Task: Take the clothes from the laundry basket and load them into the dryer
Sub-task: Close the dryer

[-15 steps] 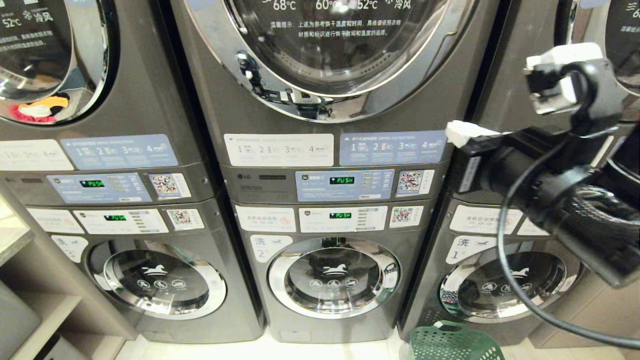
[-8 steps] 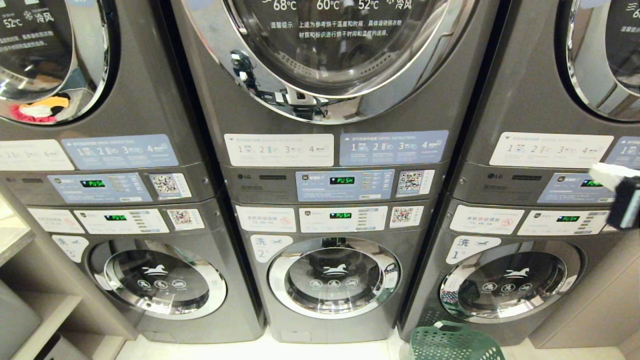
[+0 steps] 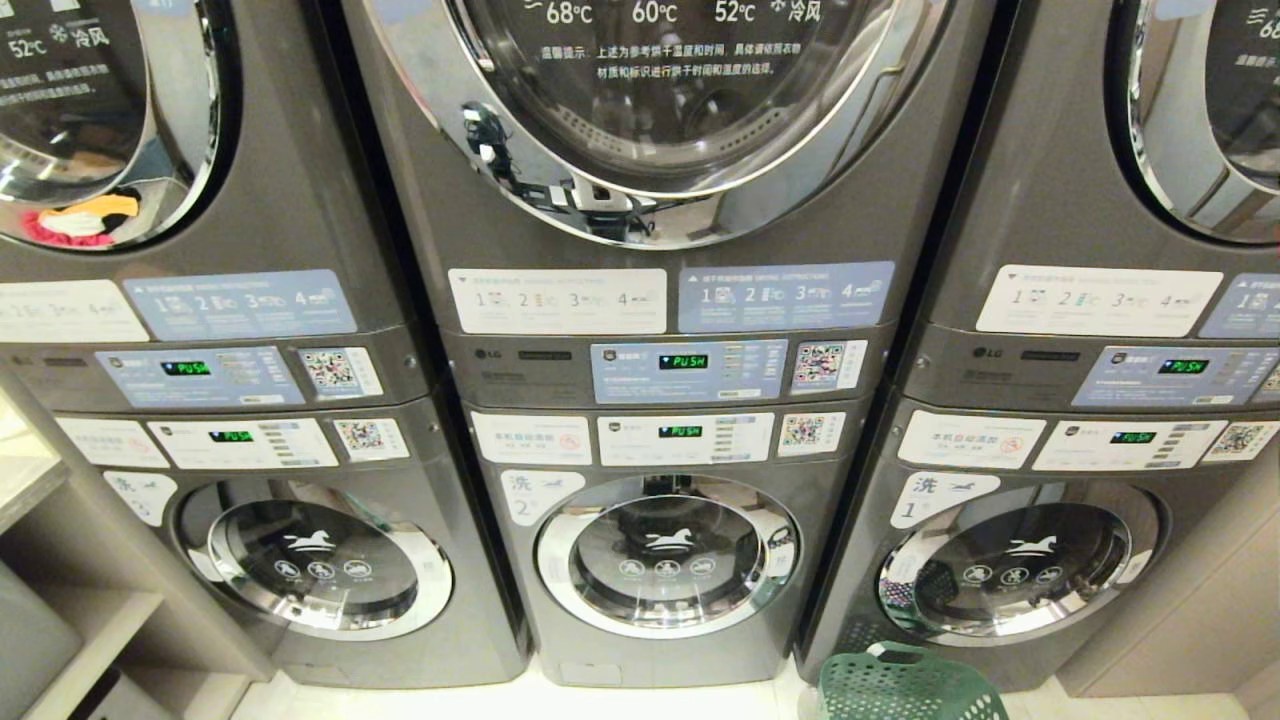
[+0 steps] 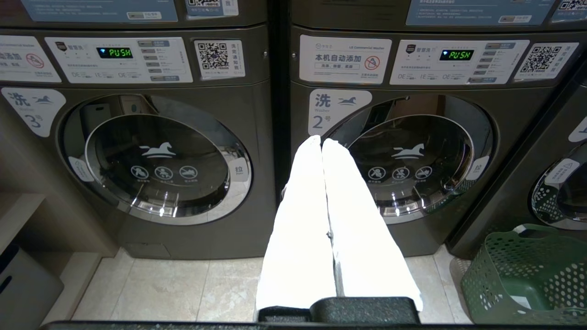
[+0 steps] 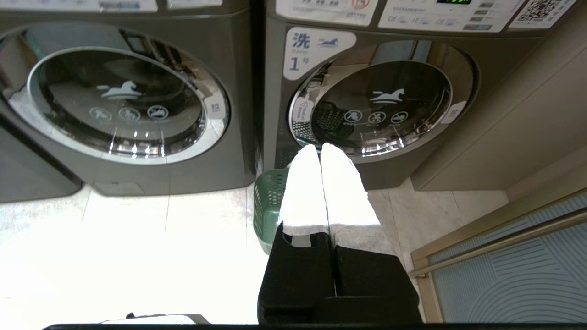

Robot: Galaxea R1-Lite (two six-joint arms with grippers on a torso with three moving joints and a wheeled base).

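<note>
The green laundry basket stands on the floor before the right-hand washer, also in the left wrist view and the right wrist view. What shows of its inside holds no clothes. The dryer in the middle stack has its round chrome door closed. Neither arm is in the head view. My left gripper hangs low before washer 2, white fingers pressed together, empty. My right gripper is shut and empty, low over the basket before washer 1.
Three grey stacks of a dryer over a washer fill the wall, all doors closed. Coloured fabric is mirrored in the chrome door ring of the upper left machine. Shelving stands at the left; a wooden panel and a glass door frame at the right.
My right arm, raised before the right-hand stack a second ago, has swung down and out of the head view. Nothing else has moved.
</note>
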